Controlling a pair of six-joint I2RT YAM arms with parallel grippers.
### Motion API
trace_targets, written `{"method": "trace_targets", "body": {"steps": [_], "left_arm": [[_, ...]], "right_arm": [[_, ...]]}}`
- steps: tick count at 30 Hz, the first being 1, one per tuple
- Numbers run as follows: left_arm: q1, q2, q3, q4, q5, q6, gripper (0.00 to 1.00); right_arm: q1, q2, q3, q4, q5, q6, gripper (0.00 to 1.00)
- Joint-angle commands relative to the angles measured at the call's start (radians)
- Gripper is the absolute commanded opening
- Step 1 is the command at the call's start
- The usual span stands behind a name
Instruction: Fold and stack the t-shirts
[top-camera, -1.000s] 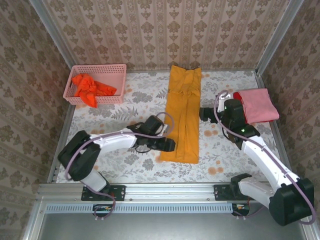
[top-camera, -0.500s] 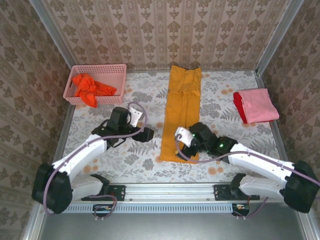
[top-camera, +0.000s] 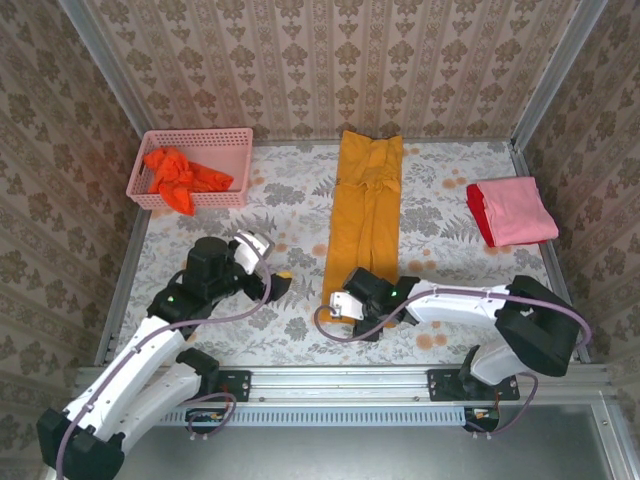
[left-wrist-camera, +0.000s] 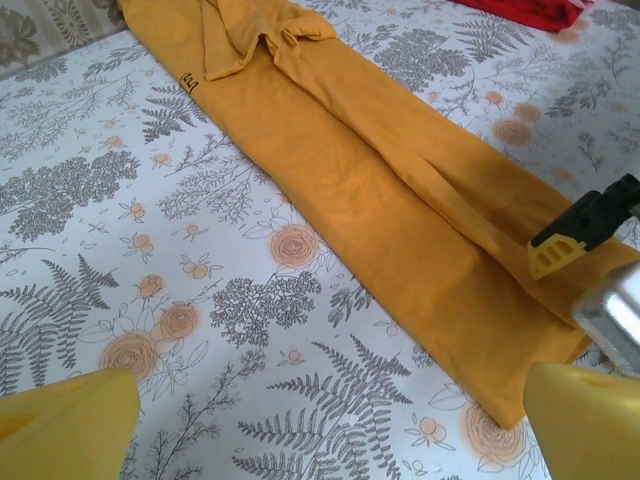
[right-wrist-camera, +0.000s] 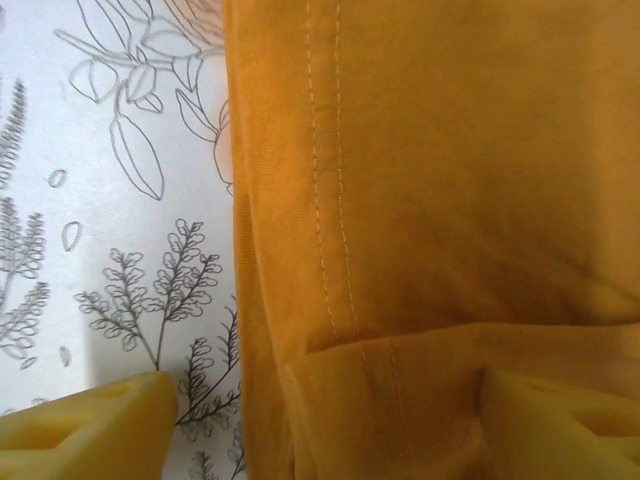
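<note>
At the far left corner of the worktop (top-camera: 450, 262) a pink basket (top-camera: 240, 160) is seen, with an orange-red t-shirt (top-camera: 180, 175) crumpled inside it. The left arm is bent up from its base at the near edge, with the elbow raised and the forearm angled towards the middle. The left gripper (top-camera: 280, 285) is held over bare worktop, near the golden-yellow t-shirt (top-camera: 365, 220) but apart from it. Its jaws are spread wide and nothing is held; in the left wrist view the yellow pads (left-wrist-camera: 65, 425) sit at the lower corners with flowered worktop between them.

The golden-yellow t-shirt is laid as a long folded strip down the middle, from the far edge towards the near edge. A small dark tag on it can be made out from the left wrist alone.

The right arm is stretched low and leftward along the near edge. The right gripper (top-camera: 358, 312) is set at the middle of the strip's near end. From the right wrist, its jaws are shown parted astride the cloth's near edge (right-wrist-camera: 450, 180), one pad (right-wrist-camera: 90, 425) over bare worktop and the other over cloth; nothing is clamped. The hem stitching is revealed there.

By the right edge a folded pink t-shirt (top-camera: 515, 210) is stacked on a red t-shirt (top-camera: 478, 212).
</note>
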Motion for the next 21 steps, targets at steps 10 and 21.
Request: {"method": "trace_targets", "body": {"steps": [10,21], "left_arm": [[-0.003,0.018,0.038,-0.045,0.071,0.027,1.00],[-0.003,-0.080,0.020,-0.104,0.135,0.066,1.00]], "right_arm": [[-0.089,0.085,0.086,-0.101,-0.083,-0.049,0.50],[-0.096,0.098,0.109,-0.161,-0.087,-0.058,0.00]]}}
